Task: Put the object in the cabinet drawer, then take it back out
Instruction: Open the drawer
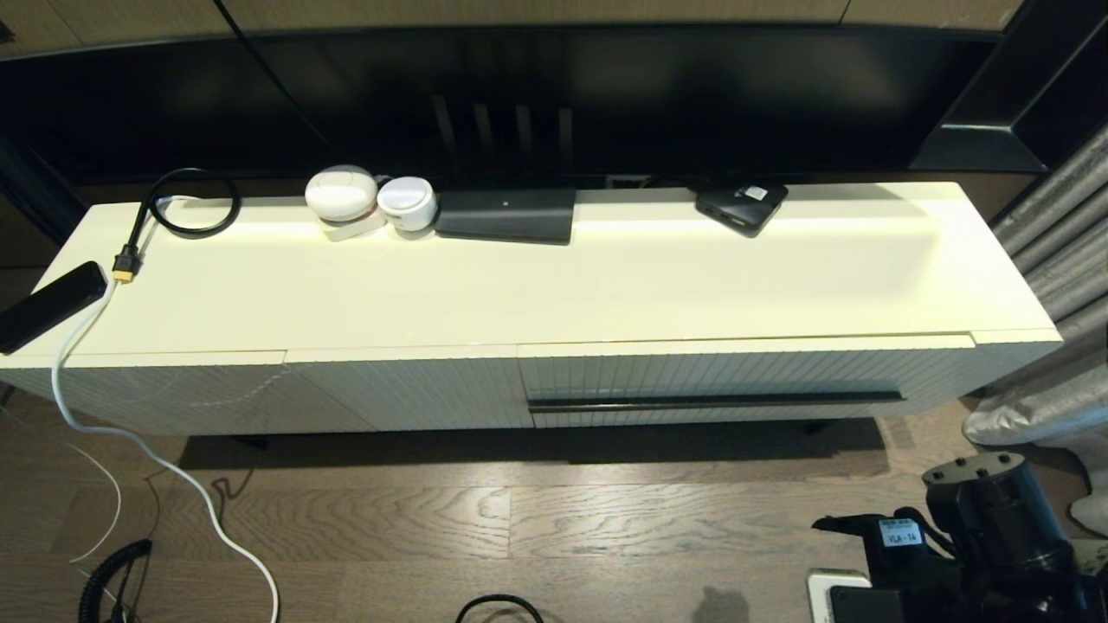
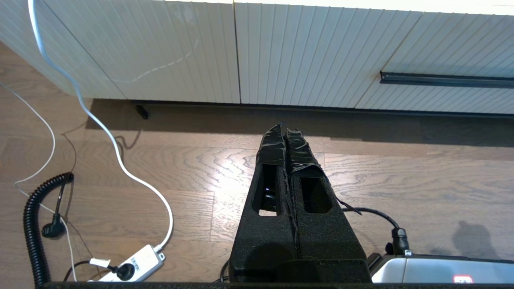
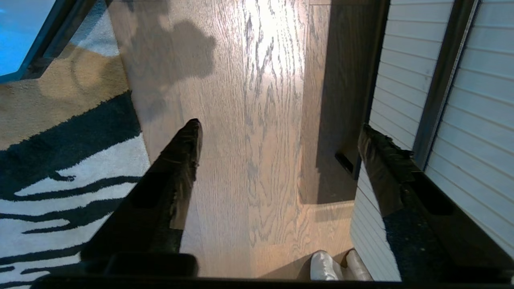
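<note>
Looking across the cream cabinet top (image 1: 606,277) from the left, I see a black remote (image 1: 48,305) at the edge, a white cable (image 1: 130,441) trailing to the wood floor (image 1: 519,519), two white round gadgets (image 1: 368,201), and a black box (image 1: 506,215). My left tool (image 2: 284,130) hangs parked over the floor, tips together. Further right, the cabinet drawer (image 1: 744,376) sits shut. My right tool (image 3: 281,132) stands apart, just beside the drawer front.

Cream cabinet top (image 1: 606,285) with two white round devices (image 1: 368,201), black boxes (image 1: 506,215).
</note>
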